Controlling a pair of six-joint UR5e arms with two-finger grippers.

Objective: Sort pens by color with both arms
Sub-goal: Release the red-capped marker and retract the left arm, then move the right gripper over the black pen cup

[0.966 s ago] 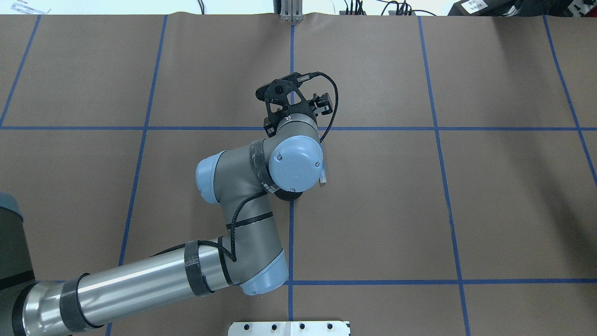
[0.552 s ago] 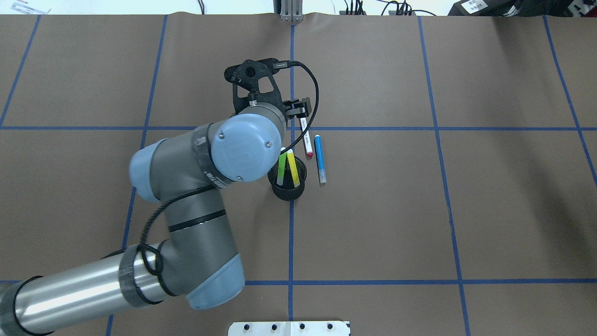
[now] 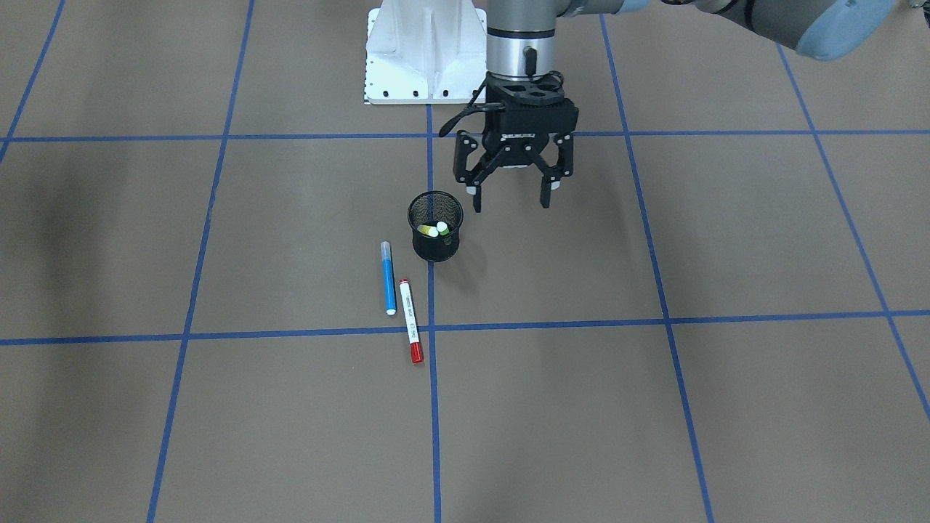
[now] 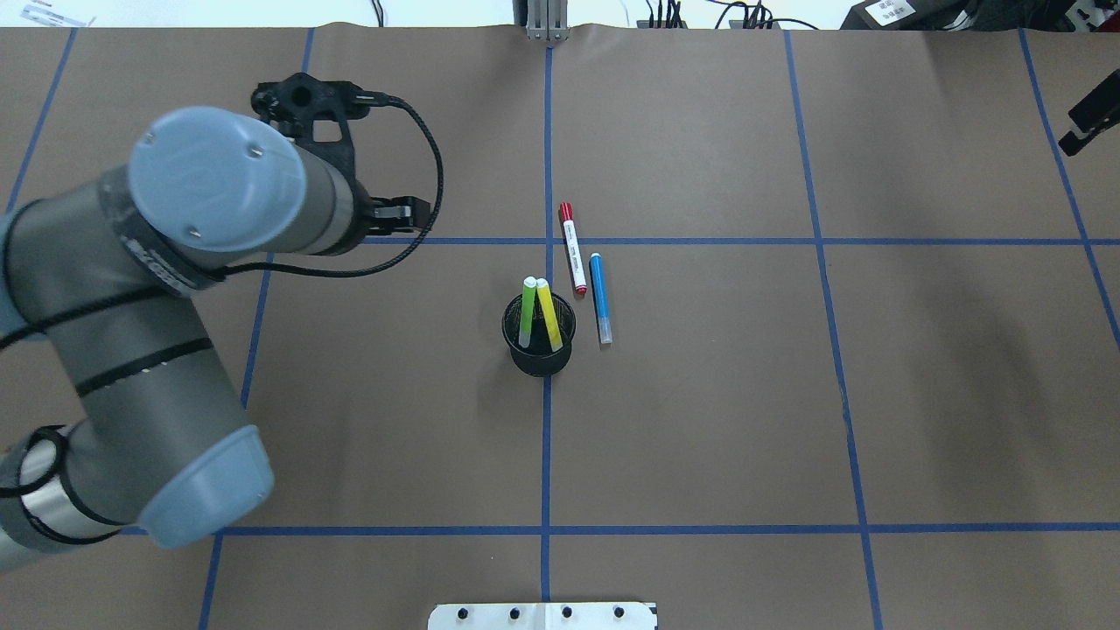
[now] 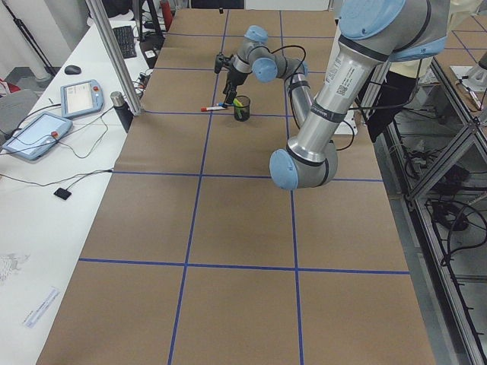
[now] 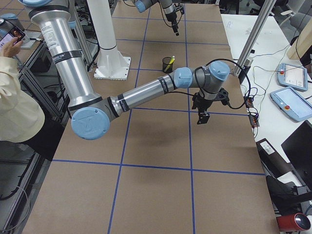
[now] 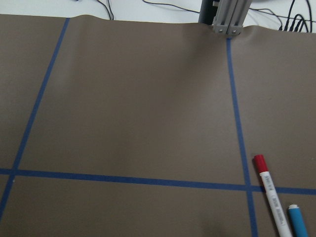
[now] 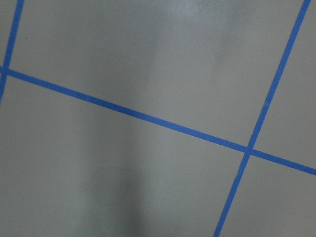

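A black mesh cup (image 4: 540, 339) (image 3: 436, 236) stands at the table's middle with a green highlighter (image 4: 528, 312) and a yellow highlighter (image 4: 549, 315) in it. A white pen with a red cap (image 4: 573, 249) (image 3: 410, 321) and a blue pen (image 4: 599, 297) (image 3: 389, 278) lie side by side just beyond the cup. Both also show in the left wrist view: the red-capped pen (image 7: 269, 195) and the blue pen (image 7: 298, 221). My left gripper (image 3: 511, 202) hangs open and empty above the table, off the cup's left side. My right gripper (image 6: 202, 117) hovers far to the right. Its jaws stand wide open.
The white pedestal base (image 3: 425, 58) sits at the near edge behind the cup. A metal post (image 4: 547, 22) stands at the far edge. Blue tape lines grid the brown paper. An operator (image 6: 14, 97) stands beside the table's near right corner.
My left arm has swung left and up, away from above the cup and pens, uncovering them. The pens and cup have not moved.
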